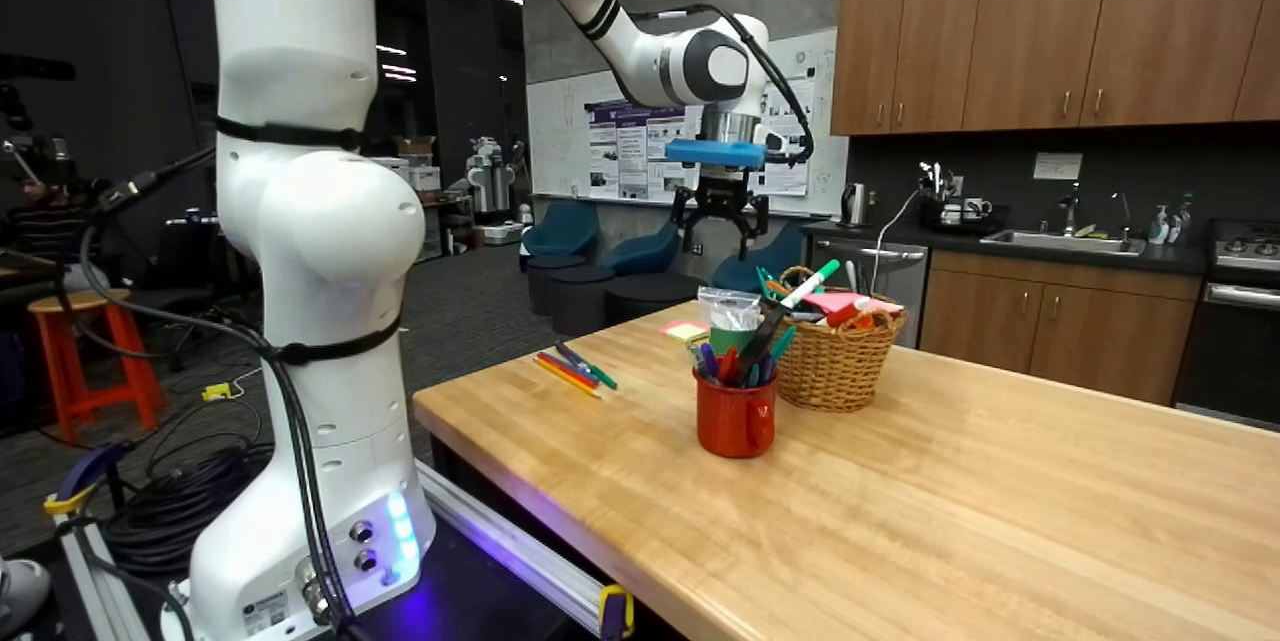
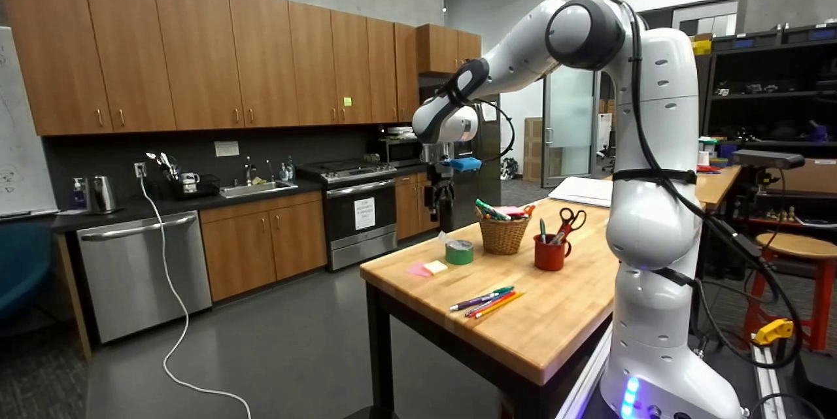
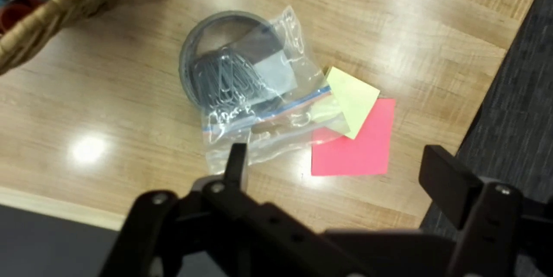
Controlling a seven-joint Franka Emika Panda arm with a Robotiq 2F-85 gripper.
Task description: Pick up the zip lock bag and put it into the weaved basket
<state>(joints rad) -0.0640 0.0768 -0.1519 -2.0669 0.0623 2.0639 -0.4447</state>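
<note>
Holding | bag (image 3: 281, 108): paper clips (image 3: 227, 79) | weaved basket (image 1: 835, 371): markers (image 1: 810, 284) | red cup (image 2: 549, 255): scissors (image 2: 570, 223)

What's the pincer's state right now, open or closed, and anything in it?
Pincer: open, holding nothing; the zip lock bag lies below, ungripped.

Bag (image 3: 270, 100) on tape (image 2: 459, 254), cup (image 2: 549, 255) near basket (image 2: 503, 237)

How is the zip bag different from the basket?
The zip lock bag is see-through; the woven basket is tan wicker. The bag holds paper clips; the basket holds markers and more. The bag lies partly over a green tape roll; the basket stands upright on the table. Both hold small things.
</note>
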